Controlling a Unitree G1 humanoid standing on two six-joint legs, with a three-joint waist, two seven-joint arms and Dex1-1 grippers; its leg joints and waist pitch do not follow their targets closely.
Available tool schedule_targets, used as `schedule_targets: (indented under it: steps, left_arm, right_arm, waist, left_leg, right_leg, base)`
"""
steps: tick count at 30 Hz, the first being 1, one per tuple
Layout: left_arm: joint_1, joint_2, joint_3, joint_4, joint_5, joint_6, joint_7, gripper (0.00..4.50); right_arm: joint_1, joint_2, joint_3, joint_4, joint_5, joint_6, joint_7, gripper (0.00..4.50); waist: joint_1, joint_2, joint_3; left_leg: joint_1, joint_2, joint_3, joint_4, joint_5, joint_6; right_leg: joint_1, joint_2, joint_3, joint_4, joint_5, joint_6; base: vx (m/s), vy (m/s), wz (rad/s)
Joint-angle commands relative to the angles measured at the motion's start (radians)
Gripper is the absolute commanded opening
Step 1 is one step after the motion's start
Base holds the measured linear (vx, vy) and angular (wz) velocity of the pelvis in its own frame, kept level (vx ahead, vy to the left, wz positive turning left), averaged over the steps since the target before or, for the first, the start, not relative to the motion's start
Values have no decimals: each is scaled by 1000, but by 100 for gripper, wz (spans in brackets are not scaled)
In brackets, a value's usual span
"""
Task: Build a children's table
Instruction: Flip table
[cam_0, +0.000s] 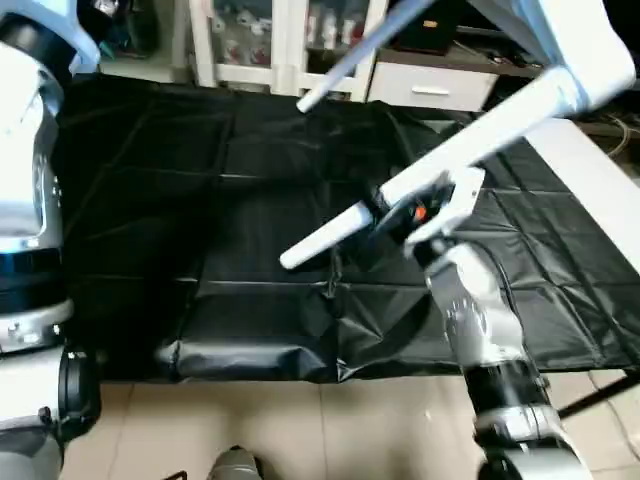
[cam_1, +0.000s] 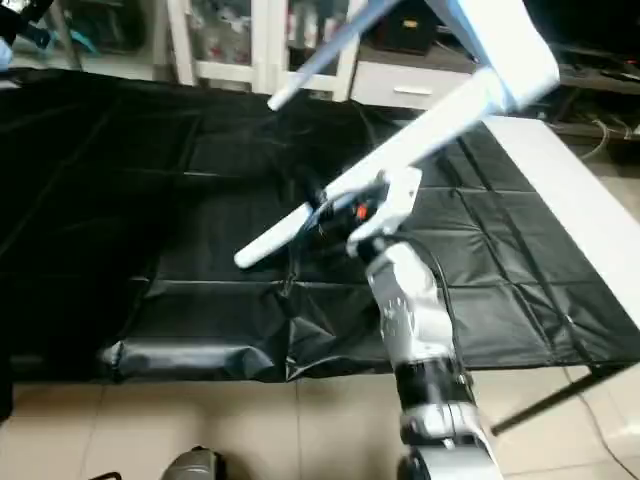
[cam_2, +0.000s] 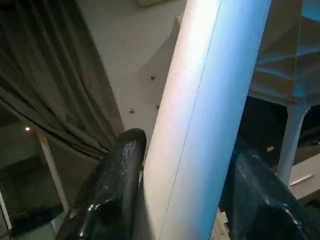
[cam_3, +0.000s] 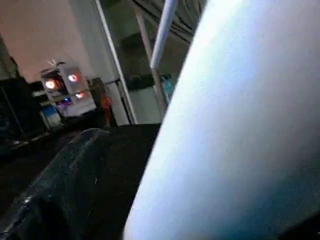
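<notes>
The children's table (cam_0: 590, 60) is up in the air above the big worktable with the black cloth (cam_0: 200, 230). Its white top sits high at the far right, and its long white legs stick out from it.

The right gripper (cam_0: 400, 215) is wrapped around one table leg (cam_0: 440, 175). Its black fingers are closed on the leg near the thin end. The tip of that leg pokes out past the gripper, toward the robot's left, and hangs over the black cloth without touching it. From the gripper, the leg climbs up and away to the corner of the table top. In the right wrist view the leg (cam_3: 235, 130) is right against a black finger (cam_3: 65, 185).

Another leg (cam_0: 345, 60) points out from the top, farther away from the right gripper, over the back of the worktable.

The left gripper (cam_2: 185, 200) holds a different white leg (cam_2: 210, 100). One black finger (cam_2: 110, 185) is on one side and one finger is on the other side, both pressed on the tube. Past this gripper you can see the ribbed underside of the table top (cam_2: 280, 60) and one more leg (cam_2: 290, 140) hanging from a corner.

A flat white board (cam_1: 570, 200) lies on the worktable, just beyond the right gripper on the robot's right side.
</notes>
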Motion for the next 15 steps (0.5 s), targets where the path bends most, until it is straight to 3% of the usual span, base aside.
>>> schedule_targets:
  steps: [1,15]
  left_arm:
    - [-24,-16,62,-71,-81,2,57,204]
    - [28,-37,103,-121,-49,75,141,204]
  right_arm:
    - [-6,-3,-13,19,15,-20,20,388]
    - [27,-25,-36,-94,25,-3,26,276]
  waist:
    - [-5,16,-87]
    - [-9,9,-84]
  left_leg:
    - [55,22,-5,-70,-243,-67]
    - [55,23,-6,-74,-275,-71]
  right_leg:
    - [27,-31,6,-53,-18,-190]
    - [28,-33,8,-61,-95,-172]
  base:
    - [0,0,0]
    - [0,0,0]
